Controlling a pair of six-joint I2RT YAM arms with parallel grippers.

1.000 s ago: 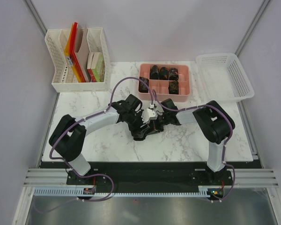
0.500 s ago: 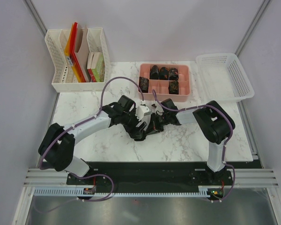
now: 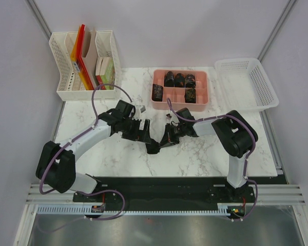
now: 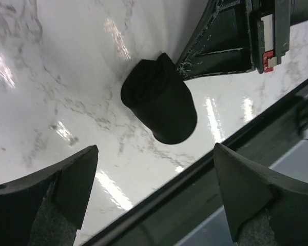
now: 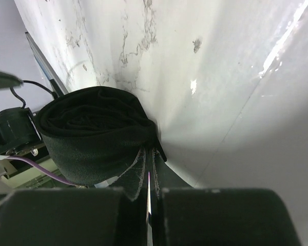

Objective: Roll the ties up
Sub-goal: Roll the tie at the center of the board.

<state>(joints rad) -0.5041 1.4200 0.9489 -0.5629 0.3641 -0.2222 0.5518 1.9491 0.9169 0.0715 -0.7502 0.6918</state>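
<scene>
Although five rolled ties already sit in the pink tray at the back of the marble table, a sixth one lies outside it. Far to the left of the tray, a white file organizer holds upright folders and a few books. Nearer the tray, off its front left corner, the left claw hovers over the table with its jaws spread wide and nothing between them. In the left wrist view the two dark fingertips stand well apart and clear of the fabric.

In front of the tray, toward the near edge of the table, lies the loose rolled tie, a short, fat, blackish coil resting on its side on the marble. The right claw reaches down to it from the tray's side. Its jaws are closed tight together, with the tips touching the coil's edge. Whether a fold of fabric is caught between the tips cannot be told.

Inside the tray, one coil stands in the front left compartment. Three more line the back row, and another sits in the front right compartment. Just to the right of the tray stands a white mesh basket.
</scene>
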